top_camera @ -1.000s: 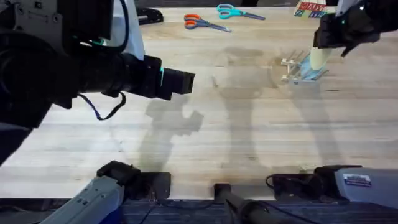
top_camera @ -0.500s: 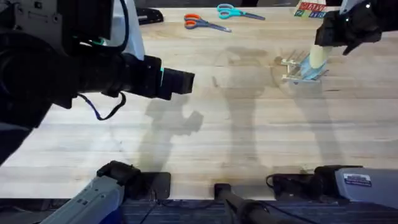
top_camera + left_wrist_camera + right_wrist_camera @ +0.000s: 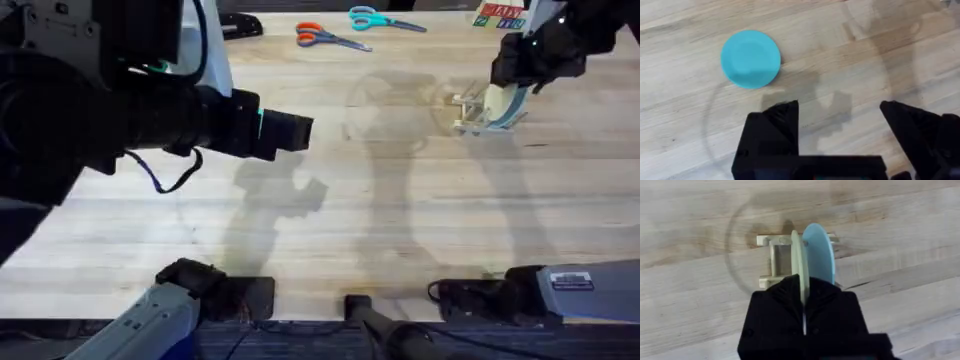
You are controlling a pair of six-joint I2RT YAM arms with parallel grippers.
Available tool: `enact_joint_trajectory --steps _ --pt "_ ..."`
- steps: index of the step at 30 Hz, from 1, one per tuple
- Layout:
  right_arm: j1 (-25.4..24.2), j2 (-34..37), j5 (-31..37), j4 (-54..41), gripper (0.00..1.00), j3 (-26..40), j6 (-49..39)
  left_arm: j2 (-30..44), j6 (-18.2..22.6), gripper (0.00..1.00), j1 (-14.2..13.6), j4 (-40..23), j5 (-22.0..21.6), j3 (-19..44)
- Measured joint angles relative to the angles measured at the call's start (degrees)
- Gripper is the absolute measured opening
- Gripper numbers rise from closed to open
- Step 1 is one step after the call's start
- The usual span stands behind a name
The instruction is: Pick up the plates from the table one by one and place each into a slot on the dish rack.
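Note:
The turquoise plate point(image 3: 750, 59) lies flat on the table point(image 3: 850, 45), a little ahead of my left gripper point(image 3: 840, 117), which hovers open and empty. That left gripper point(image 3: 292, 130) reaches over the table's left half. My right gripper point(image 3: 802, 287) is shut on the pale yellow plate point(image 3: 796, 255), holding it on edge in the dish rack point(image 3: 771, 257) right beside the pale blue plate point(image 3: 819, 254), which stands in a slot. From overhead, the right gripper point(image 3: 512, 72) sits above the rack point(image 3: 468, 108) at the far right, with the yellow plate point(image 3: 495, 98) below it.
Orange-handled scissors point(image 3: 325, 38) and teal-handled scissors point(image 3: 375, 18) lie along the table's far edge, with a colourful box point(image 3: 497, 14) at the far right. Bare wood spans the middle point(image 3: 400, 200).
The right gripper has shifted left and down with the pale yellow plate, bringing it into the rack beside the pale blue plate. The left arm has not moved.

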Motion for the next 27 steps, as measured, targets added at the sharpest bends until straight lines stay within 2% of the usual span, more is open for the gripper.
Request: enact_joint_trajectory --steps 10,27 --pt "0.0 0.0 0.0 2.4 0.03 0.0 0.0 0.0 0.0 0.994 0.0 0.0 0.0 0.0" --pt "0.0 0.0 0.0 0.9 0.03 0.0 0.0 0.0 0.0 0.994 0.0 0.0 0.0 0.0"
